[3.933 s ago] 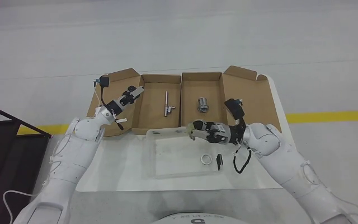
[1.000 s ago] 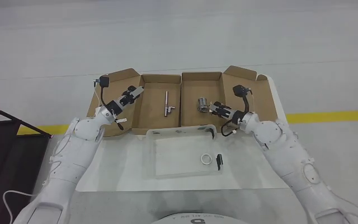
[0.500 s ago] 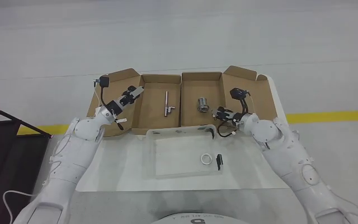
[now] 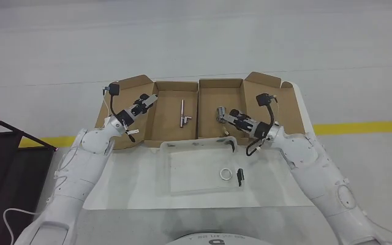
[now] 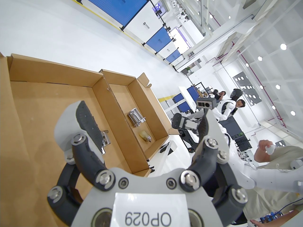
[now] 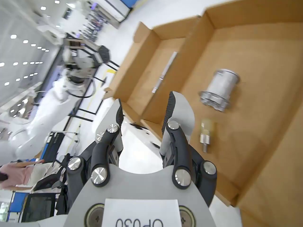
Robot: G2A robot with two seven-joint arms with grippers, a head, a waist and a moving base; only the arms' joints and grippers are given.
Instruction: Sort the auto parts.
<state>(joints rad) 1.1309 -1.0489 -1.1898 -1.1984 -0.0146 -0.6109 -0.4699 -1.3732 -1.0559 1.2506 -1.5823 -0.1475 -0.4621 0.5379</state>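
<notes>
Over the right box (image 4: 211, 130), top view, the right gripper (image 4: 229, 117) sits just beside the flanged cylinder (image 4: 220, 113), having come over from the tray (image 4: 195, 170). Right wrist view: its jaws are wide and empty, and a small stud (image 6: 205, 134) lies beside one finger, probably just delivered. Left wrist view: the left gripper (image 5: 144, 112) gapes empty above the left box (image 5: 35, 109).

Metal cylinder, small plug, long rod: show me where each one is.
Metal cylinder (image 6: 221, 85), right wrist view, on its side wall.
Small plug (image 6: 205, 140), right wrist view, on its metal end.
Long rod (image 4: 182, 110), top view, on the middle of its shaft.
</notes>
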